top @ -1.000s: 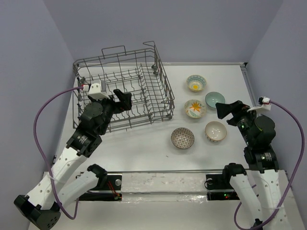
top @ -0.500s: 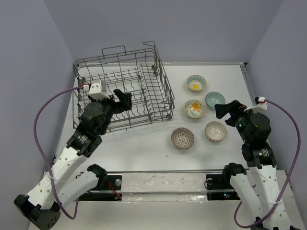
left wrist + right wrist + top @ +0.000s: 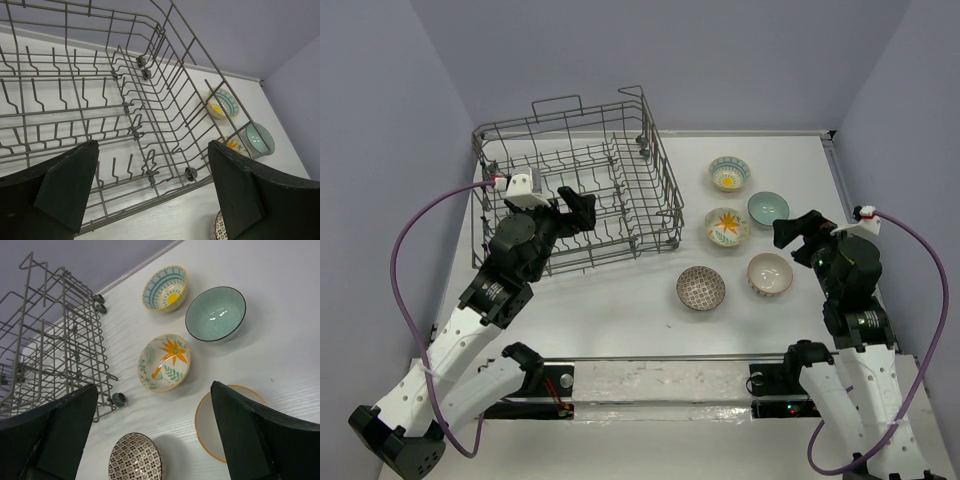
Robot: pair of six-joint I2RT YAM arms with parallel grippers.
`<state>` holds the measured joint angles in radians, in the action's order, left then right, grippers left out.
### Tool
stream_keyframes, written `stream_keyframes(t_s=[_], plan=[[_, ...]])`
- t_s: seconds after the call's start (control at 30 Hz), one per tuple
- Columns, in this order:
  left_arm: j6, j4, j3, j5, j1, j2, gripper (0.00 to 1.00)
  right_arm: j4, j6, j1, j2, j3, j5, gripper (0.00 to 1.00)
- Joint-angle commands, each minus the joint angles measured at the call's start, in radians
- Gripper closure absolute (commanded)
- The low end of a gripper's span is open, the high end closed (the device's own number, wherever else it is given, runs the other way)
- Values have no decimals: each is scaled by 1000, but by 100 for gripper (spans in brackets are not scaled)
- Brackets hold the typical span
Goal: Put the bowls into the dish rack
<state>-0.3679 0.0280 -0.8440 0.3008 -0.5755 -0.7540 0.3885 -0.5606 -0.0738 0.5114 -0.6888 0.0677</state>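
Just ahead of the right claw [image 3: 786,232], whose jaws stand wide and empty, five bowls sit on the table [image 3: 620,300]. The cream bowl [image 3: 209,422] is nearest and the brown-patterned bowl [image 3: 136,457] lies to its left. The orange-flowered bowl [image 3: 164,362] is farther, with the teal bowl [image 3: 216,314] and yellow-centred bowl [image 3: 165,287] beyond. The left claw [image 3: 152,192], equally wide and empty, hangs over the dish rack [image 3: 663,190].

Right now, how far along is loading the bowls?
Nothing is loaded: the rack is empty. Nothing is in hand: left fingers and right fingers are open. Left to do: teal bowl, cream bowl, brown bowl and both flowered bowls, all on the table.
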Motion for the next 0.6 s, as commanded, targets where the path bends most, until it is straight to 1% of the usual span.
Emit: stream_keyframes(t_s=[0.0, 0.27, 0.37, 0.57], plan=[[9, -34, -32, 24, -6, 13, 1, 15, -15, -9, 6, -5, 86, 0], [11, -33, -33, 21, -7, 12, 1, 85, -35, -9, 110, -35, 213, 0], [7, -34, -32, 20, -7, 12, 1, 85, -50, -9, 142, -35, 237, 0], [9, -34, -35, 9, -7, 8, 1, 82, -78, -9, 269, -57, 274, 0]])
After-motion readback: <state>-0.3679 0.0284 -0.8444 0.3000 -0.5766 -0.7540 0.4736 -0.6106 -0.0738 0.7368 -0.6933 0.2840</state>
